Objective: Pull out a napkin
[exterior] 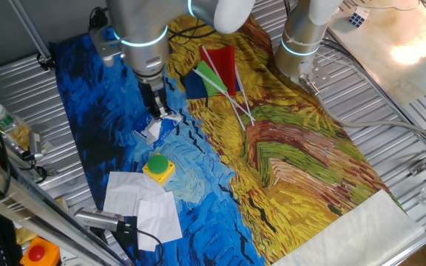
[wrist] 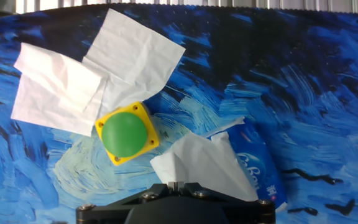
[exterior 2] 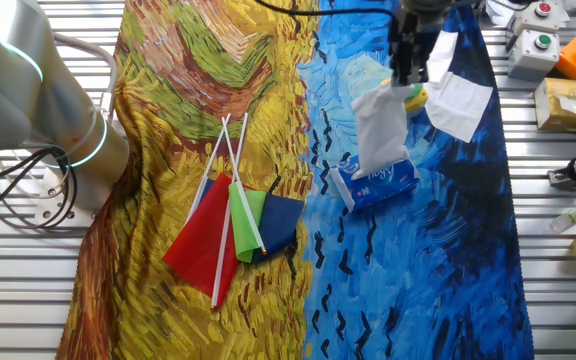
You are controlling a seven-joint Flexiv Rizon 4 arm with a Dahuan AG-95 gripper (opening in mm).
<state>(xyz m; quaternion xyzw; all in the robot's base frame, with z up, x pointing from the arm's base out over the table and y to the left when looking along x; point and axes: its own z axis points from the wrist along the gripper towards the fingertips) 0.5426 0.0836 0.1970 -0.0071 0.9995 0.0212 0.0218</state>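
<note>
In the hand view, two loose tissue sheets (wrist: 98, 71) lie at far left on the counter (wrist: 303, 81), touching the yellow button box (wrist: 124, 132). Right of it, the pincer (wrist: 182, 185) is clenched on the napkin (wrist: 204, 162), which rises half-drawn from the blue tissue packet (wrist: 263, 171).

White napkin (wrist: 204, 165), blue packet (exterior 2: 376, 184) with white print. Yellow box (wrist: 127, 132), green button. Cloth (exterior: 287, 170) painted in blue and yellow-brown swirls. Flags (exterior 2: 230, 232): red, green, navy.
</note>
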